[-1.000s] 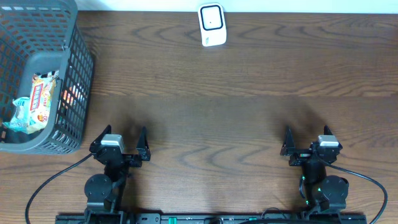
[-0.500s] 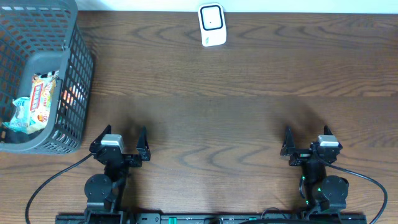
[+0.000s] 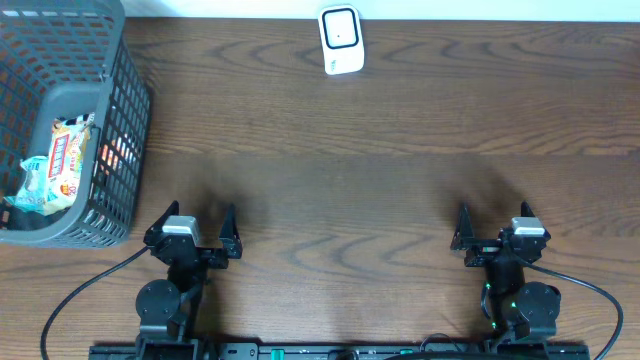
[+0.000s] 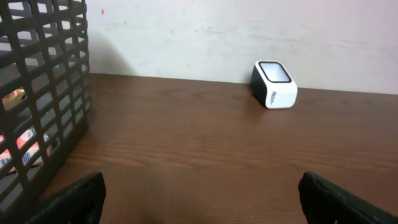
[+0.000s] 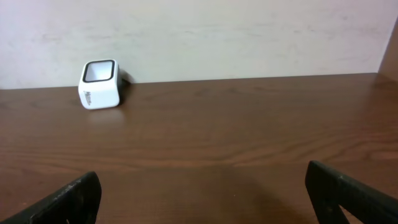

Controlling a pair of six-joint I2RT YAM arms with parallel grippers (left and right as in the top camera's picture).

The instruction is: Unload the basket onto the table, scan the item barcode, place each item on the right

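At the far left of the table (image 3: 380, 180), a grey mesh basket (image 3: 125, 120) holds the packaged item (image 3: 65, 160), which lies on its floor beside another wrapper (image 3: 25, 187). Near the front edge, the left gripper (image 3: 193, 228) rests with its fingers spread wide, holding nothing. At the back edge stands the white barcode scanner (image 3: 340, 40), well apart from both arms. Further right, the right gripper (image 3: 497, 232) sits likewise, fingers wide apart and empty
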